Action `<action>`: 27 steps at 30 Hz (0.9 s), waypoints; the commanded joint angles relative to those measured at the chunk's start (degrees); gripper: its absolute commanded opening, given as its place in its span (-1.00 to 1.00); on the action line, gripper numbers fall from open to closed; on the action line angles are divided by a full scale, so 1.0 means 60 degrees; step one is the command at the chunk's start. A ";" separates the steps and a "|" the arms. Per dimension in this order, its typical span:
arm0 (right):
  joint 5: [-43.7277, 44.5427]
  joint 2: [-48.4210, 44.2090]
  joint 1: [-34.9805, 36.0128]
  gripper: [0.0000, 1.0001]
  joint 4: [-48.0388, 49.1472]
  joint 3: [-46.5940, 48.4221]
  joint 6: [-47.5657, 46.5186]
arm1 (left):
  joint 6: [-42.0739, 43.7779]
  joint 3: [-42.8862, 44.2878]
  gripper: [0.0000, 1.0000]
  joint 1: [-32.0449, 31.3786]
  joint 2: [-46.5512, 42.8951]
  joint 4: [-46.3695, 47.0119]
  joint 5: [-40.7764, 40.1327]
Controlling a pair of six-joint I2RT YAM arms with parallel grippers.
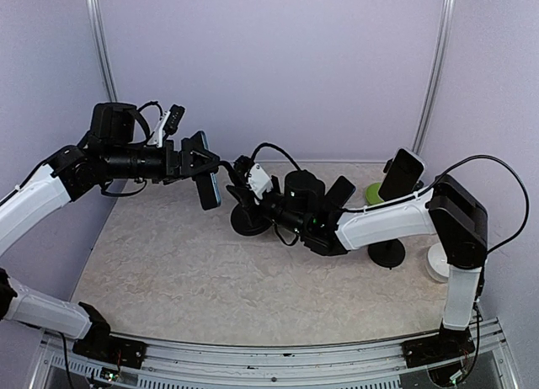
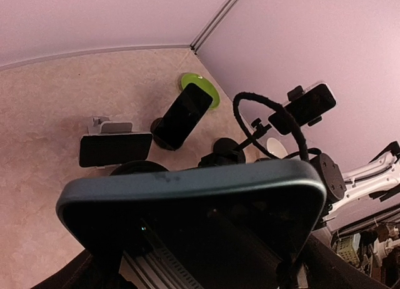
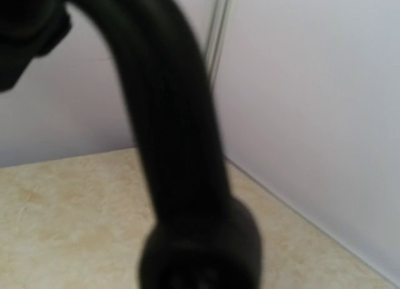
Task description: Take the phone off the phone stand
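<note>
Phone [image 1: 211,192] inside left tool [image 1: 206,175]

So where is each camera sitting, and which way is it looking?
Top external: high behind the arms, looking down at the table; both arms show, left gripper holding the phone, right gripper at the stand.
Left wrist: on the left arm, looking over the held phone toward the far corner; its fingers hardly show.
Right wrist: on the right arm, pressed close to the blurry stand neck; no fingers clear.
Shared: top and left wrist both show the held phone.
</note>
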 commanded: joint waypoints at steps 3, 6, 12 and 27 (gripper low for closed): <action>-0.1485 -0.0215 0.0065 -1.00 -0.0064 -0.0760 -0.0160 | 0.2590 0.1364 -0.13 -0.0419 0.0383 -0.0604 -0.1164; -0.1718 -0.0139 0.0063 -1.00 0.0191 -0.1009 0.0003 | 0.3005 0.1513 -0.16 -0.0964 0.0553 -0.1023 -0.1510; -0.2067 0.0057 -0.0010 -1.00 0.0965 -0.1608 0.0095 | 0.3547 0.1807 -0.27 -0.1514 0.0886 -0.1693 -0.2340; -0.2927 0.1162 -0.0077 -1.00 0.2518 -0.1891 0.0833 | 0.3319 0.2375 -0.37 -0.2979 0.2057 -0.2333 -0.3469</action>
